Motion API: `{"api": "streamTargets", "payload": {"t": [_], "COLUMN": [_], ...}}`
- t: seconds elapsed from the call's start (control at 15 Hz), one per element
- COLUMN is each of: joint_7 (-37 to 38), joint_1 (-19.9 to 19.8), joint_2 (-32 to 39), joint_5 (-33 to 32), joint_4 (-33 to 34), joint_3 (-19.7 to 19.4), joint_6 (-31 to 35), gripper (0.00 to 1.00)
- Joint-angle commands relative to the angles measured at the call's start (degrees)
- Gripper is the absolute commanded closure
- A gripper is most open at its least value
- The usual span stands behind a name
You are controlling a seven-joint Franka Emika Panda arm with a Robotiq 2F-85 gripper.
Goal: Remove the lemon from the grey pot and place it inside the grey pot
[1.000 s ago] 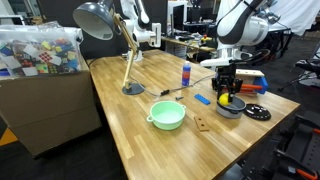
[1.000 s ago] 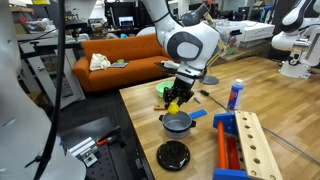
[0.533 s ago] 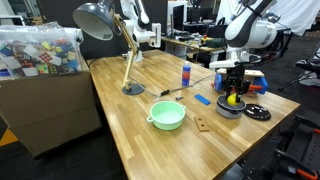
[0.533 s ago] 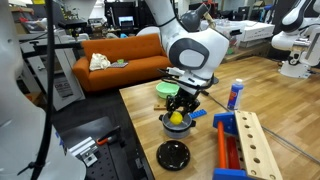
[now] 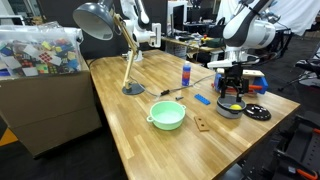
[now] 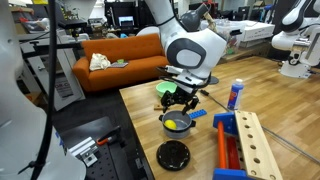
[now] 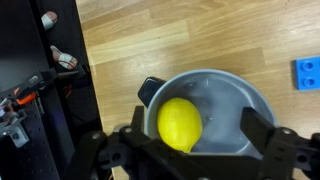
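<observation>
The lemon [image 7: 180, 124], small and bright yellow, lies inside the grey pot [image 7: 215, 80] towards its left wall in the wrist view. My gripper [image 7: 197, 128] hangs open just above the pot, one finger on each side of the lemon and neither touching it. In both exterior views the gripper [image 5: 232, 92] [image 6: 180, 101] stands directly over the pot [image 5: 230, 109] [image 6: 177, 124] near the table's corner. The lemon [image 6: 175, 124] shows as a yellow patch in the pot.
A mint-green bowl [image 5: 167, 115] sits mid-table, with a black disc [image 5: 258, 113] [image 6: 173, 155] beside the pot. Nearby are a blue bottle [image 5: 186, 73] [image 6: 234, 95], a blue block [image 5: 203, 99] [image 7: 305, 72], a desk lamp [image 5: 130, 60] and a wooden rack [image 6: 245, 145]. The table edge [image 7: 85, 60] runs close to the pot.
The gripper moved sideways over the pot with the lemon in it, then opened. The lemon now rests in the pot, free of the fingers.
</observation>
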Motion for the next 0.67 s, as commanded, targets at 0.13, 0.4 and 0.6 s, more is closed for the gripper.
{"api": "streamTargets", "payload": {"t": [0.13,0.4,0.6], "joint_7": [-1.7,-3.2,-5.6], "joint_1": [-1.2,-0.5,-0.2], "joint_2": [-2.9,-8.2,-13.5], "joint_5": [3.7,5.0,5.9], "joint_4": [-1.2,-3.0,-5.5], "joint_3": [1.6,3.1,4.7], "joint_6": [1.0,0.5,-0.2], "gripper": [0.00,0.00,0.00]}}
